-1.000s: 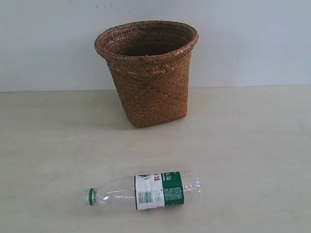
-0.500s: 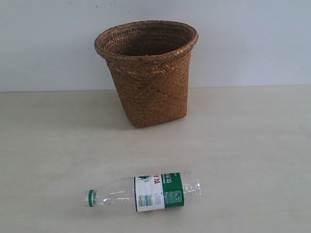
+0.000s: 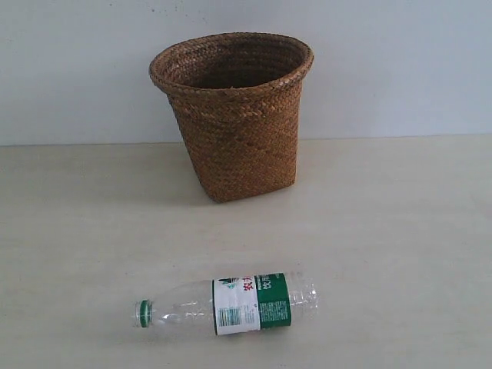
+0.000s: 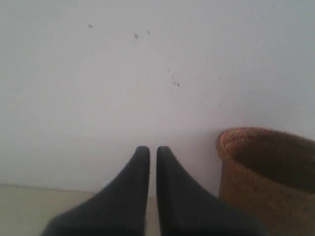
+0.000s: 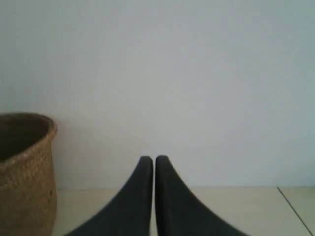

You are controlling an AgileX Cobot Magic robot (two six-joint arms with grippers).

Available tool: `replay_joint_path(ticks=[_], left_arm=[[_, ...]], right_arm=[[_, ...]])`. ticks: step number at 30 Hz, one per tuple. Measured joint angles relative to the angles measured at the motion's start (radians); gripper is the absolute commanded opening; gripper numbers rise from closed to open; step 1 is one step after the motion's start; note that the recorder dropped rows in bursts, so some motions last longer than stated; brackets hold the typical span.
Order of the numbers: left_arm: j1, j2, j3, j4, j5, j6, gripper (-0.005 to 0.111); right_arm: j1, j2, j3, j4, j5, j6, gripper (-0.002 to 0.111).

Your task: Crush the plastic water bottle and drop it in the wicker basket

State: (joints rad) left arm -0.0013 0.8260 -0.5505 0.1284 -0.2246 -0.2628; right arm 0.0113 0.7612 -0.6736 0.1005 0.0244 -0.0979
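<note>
The plastic water bottle (image 3: pixel 231 304) lies on its side near the table's front edge, green cap pointing left, green-and-white label round its middle. The wicker basket (image 3: pixel 234 114) stands upright behind it, against the wall. Neither arm shows in the exterior view. My left gripper (image 4: pixel 153 149) is shut with nothing between its black fingers; the wicker basket (image 4: pixel 268 179) is off to one side of it. My right gripper (image 5: pixel 154 158) is also shut and empty, with the wicker basket (image 5: pixel 24 172) at the frame's edge. The bottle is out of both wrist views.
A pale wooden table (image 3: pixel 400 231) carries both objects, and a plain white wall (image 3: pixel 400 69) rises right behind the basket. A thin seam line (image 5: pixel 295 209) crosses the tabletop in the right wrist view.
The bottle has shifted very slightly on the table, its label a touch rolled. The basket holds still, and both grippers have moved up.
</note>
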Motion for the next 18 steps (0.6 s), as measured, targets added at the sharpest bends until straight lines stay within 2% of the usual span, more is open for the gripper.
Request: replay_joint_path(ticks=[4, 6, 10, 11, 12, 13, 14, 15, 18], left_arm=[[-0.002, 0.122, -0.095, 0.147, 0.161, -0.002, 0.004], [-0.028, 0.168, -0.129, 0.184, 0.243, 0.018, 0.004], [-0.137, 0.272, -0.216, 0.196, 0.447, 0.202, 0.004], [-0.177, 0.320, -0.263, 0.173, 0.555, 0.302, 0.004], [-0.191, 0.342, -0.282, 0.150, 0.597, 0.353, 0.004], [-0.213, 0.384, -0.325, 0.054, 0.693, 0.513, 0.004], [-0.219, 0.398, -0.339, -0.016, 0.736, 0.590, 0.004], [-0.223, 0.435, -0.371, -0.206, 0.831, 0.851, 0.004], [-0.228, 0.481, -0.390, -0.469, 0.960, 1.190, 0.004]], right_arm=[[0.000, 0.183, -0.115, -0.005, 0.178, -0.112, 0.000], [0.000, 0.254, -0.167, -0.003, 0.257, -0.160, 0.000], [0.076, 0.381, -0.271, 0.066, 0.438, -0.323, 0.000], [0.118, 0.429, -0.310, 0.084, 0.515, -0.371, 0.000], [0.133, 0.447, -0.325, 0.088, 0.543, -0.385, 0.000], [0.169, 0.489, -0.356, 0.099, 0.604, -0.419, 0.000], [0.186, 0.504, -0.365, 0.106, 0.624, -0.437, 0.000], [0.220, 0.544, -0.385, 0.150, 0.670, -0.493, 0.000], [0.285, 0.612, -0.409, 0.267, 0.767, -0.630, 0.000]])
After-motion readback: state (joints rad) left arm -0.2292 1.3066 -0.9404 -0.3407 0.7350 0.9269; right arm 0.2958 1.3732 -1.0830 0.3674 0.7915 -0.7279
